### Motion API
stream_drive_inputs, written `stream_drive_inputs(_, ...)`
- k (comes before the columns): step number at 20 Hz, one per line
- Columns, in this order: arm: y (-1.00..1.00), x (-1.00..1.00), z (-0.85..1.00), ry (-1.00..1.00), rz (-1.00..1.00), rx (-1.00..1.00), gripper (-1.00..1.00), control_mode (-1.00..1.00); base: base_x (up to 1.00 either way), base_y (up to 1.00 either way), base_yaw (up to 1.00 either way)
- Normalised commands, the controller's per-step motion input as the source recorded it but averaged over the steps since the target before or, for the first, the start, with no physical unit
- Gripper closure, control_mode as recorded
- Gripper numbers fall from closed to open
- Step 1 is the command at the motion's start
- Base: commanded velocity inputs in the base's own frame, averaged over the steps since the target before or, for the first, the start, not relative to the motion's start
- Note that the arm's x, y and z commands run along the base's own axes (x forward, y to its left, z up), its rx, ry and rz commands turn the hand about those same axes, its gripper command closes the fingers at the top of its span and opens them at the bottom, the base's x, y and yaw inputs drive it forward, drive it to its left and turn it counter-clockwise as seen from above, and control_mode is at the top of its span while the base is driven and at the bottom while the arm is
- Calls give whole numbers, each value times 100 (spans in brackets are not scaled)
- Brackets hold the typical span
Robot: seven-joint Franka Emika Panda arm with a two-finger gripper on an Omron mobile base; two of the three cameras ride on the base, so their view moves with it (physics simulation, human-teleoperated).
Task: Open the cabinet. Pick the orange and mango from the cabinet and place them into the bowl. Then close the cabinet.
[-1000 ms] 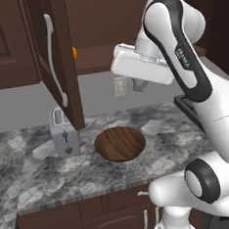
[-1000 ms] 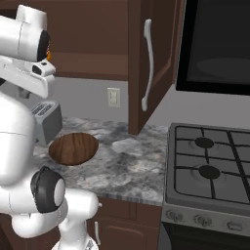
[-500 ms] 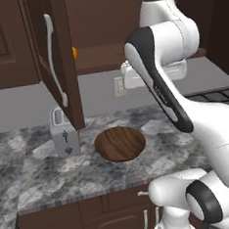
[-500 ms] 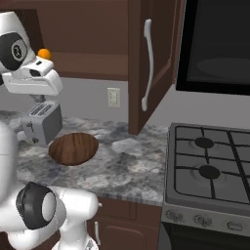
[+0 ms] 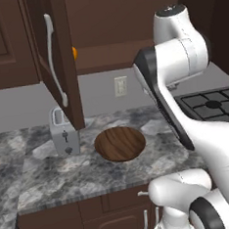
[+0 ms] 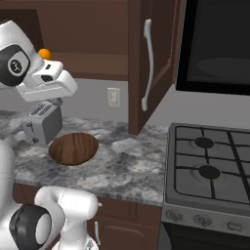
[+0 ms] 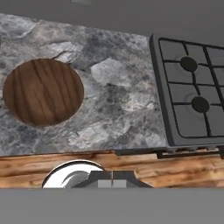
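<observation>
Item: dark brown wooden wall cabinet point(image 5: 58, 62), doors stood open. Small round orange point(image 5: 74, 52) sat on its shelf, upper left of frame. Fingers point(image 7: 112, 181) closed, empty, would need opening first. Shallow wood-grain bowl point(image 5: 120, 143) waited on the worktop point(image 5: 53, 176), centre.

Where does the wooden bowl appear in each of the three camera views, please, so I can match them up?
Left base view: the bowl sits at centre, on the counter just right of the toaster.
Right base view: the bowl is at lower left, in front of and right of the toaster.
Hand view: the bowl is at left centre.
Shared landmark: the stove, to the bowl's right in each.
</observation>
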Motion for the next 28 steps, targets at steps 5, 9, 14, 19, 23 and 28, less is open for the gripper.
stream_drive_inputs(5,-13,0,10,-17,5,-1,100,-100,0,0,0)
stream_drive_inputs(9,0,10,9,-14,0,0,-100,-100,0,0,0)
stream_drive_inputs(14,-5,13,10,-3,-2,0,-100,-100,0,0,0)
stream_drive_inputs(19,-37,8,3,-2,-3,0,-100,-100,0,0,0)
stream_drive_inputs(23,-38,0,2,0,0,7,-100,-100,0,0,0)
stream_drive_inputs(28,-19,12,9,-5,-1,5,-100,-100,0,0,0)
